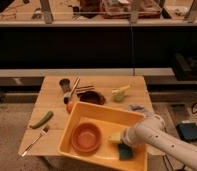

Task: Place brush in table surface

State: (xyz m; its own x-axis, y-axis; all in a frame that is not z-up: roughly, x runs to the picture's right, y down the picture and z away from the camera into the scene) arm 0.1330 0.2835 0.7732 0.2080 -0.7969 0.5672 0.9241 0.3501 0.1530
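My rig's single white arm (164,144) reaches in from 4 o'clock, and its gripper (123,141) is sunk inside the big yellow plastic tub (104,109), beside a round orange bowl (86,137) and just above a dark green sponge-like block (126,151). I cannot tell whether the claw is open, closed or gripping anything, because the wrist covers it. The slim dish brush with the pale wooden stick handle (74,87) is not in the tub. It is at the far left of the rectangular light-brown wooden tabletop (49,102), between 10 and 11 o'clock from the gripper and well apart from it, with the tub's far wall between the two. Its long axis runs from about 1 o'clock down to 7 o'clock, and what looks like the whitish head is at the nearer end. It sits just beside a small dark cup (65,83) on one side and a dark shallow dish (92,97) on the other. I cannot make out whether it lies flat on the wood or leans on one of these. In my judgement, any reach for it must first lift clear of the tub rim, then travel up and left across the table.
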